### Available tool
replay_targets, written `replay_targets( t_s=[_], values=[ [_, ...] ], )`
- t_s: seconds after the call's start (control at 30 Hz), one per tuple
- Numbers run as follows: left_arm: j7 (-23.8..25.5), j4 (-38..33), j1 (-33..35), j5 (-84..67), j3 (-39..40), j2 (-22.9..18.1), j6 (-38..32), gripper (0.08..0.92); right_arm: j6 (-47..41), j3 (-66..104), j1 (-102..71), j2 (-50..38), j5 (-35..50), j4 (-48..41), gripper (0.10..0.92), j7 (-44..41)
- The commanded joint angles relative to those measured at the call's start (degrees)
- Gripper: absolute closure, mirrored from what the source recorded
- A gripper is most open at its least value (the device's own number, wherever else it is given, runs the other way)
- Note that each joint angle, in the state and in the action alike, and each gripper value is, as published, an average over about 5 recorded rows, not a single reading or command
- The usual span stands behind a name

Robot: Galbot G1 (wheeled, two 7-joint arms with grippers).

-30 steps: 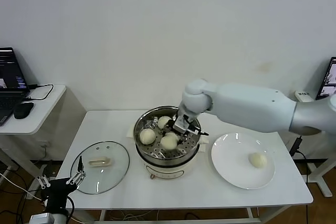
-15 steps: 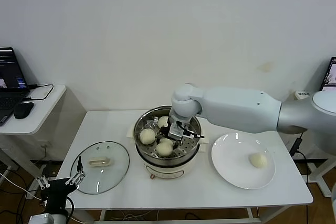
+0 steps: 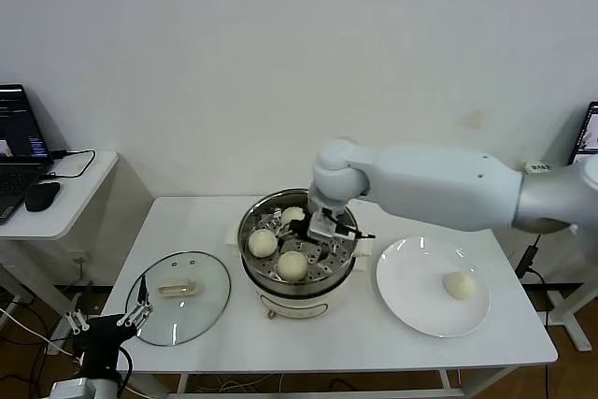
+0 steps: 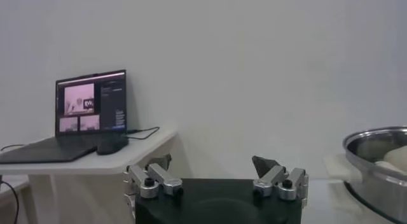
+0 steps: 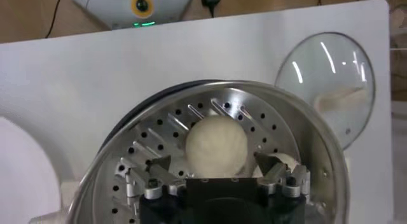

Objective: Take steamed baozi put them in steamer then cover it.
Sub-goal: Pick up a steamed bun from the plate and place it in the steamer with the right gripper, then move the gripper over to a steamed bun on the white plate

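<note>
The steamer (image 3: 297,279) stands mid-table with three baozi on its perforated tray, at the left (image 3: 263,243), front (image 3: 293,265) and back (image 3: 293,216). A fourth baozi (image 3: 458,285) lies on the white plate (image 3: 411,296). My right gripper (image 3: 323,229) hovers open and empty over the tray. In the right wrist view the gripper (image 5: 212,160) has its fingers spread either side of a baozi (image 5: 216,144) resting on the tray (image 5: 152,142). The cover (image 3: 177,296) lies flat on the table to the left. My left gripper (image 3: 107,326) is parked open at the table's front left corner.
A side table (image 3: 65,203) with a laptop (image 3: 14,151) and mouse stands at the far left. The left wrist view shows the open left gripper (image 4: 213,163), the laptop (image 4: 89,107) and the steamer's rim (image 4: 381,146). The cover also shows in the right wrist view (image 5: 331,85).
My right gripper lowered a baozi onto the front of the tray, let it go, and has risen slightly back to the right. The left arm has not moved.
</note>
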Motion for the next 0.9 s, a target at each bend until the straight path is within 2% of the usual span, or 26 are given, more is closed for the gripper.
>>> replay_targets(
  t_s=[0.03, 0.17, 0.3, 0.47, 0.63, 0.9],
  values=[
    [0.1, -0.2, -0.5, -0.1, 0.6, 0.4, 0.1, 0.177, -14.9, 1.6, 5.8, -15.0, 6.0, 7.6, 0.202, -3.2],
    [0.1, 0.0, -1.0, -0.1, 1.5, 0.9, 0.1, 0.177, -26.5, 1.8, 5.8, -24.7, 6.4, 11.2, 0.203, -2.7],
    [0.1, 0.3, -1.3, -0.1, 2.3, 1.4, 0.1, 0.177, -31.7, 3.6, 2.3, -33.3, 5.5, 13.2, 0.203, -1.7],
    [0.1, 0.4, -1.4, 0.0, 2.8, 1.8, 0.1, 0.177, -29.9, 8.3, -6.5, -39.7, 0.8, 11.5, 0.202, -1.9],
    [0.1, 0.4, -1.4, 0.0, 3.0, 1.9, 0.1, 0.177, -28.4, 20.4, -20.5, -43.9, -3.1, 8.9, 0.203, -1.5],
    [0.1, 0.6, -0.8, 0.7, 3.3, 1.7, 0.1, 0.177, -26.5, 40.6, -44.5, -44.1, -9.9, 2.3, 0.203, -1.3]
  ],
)
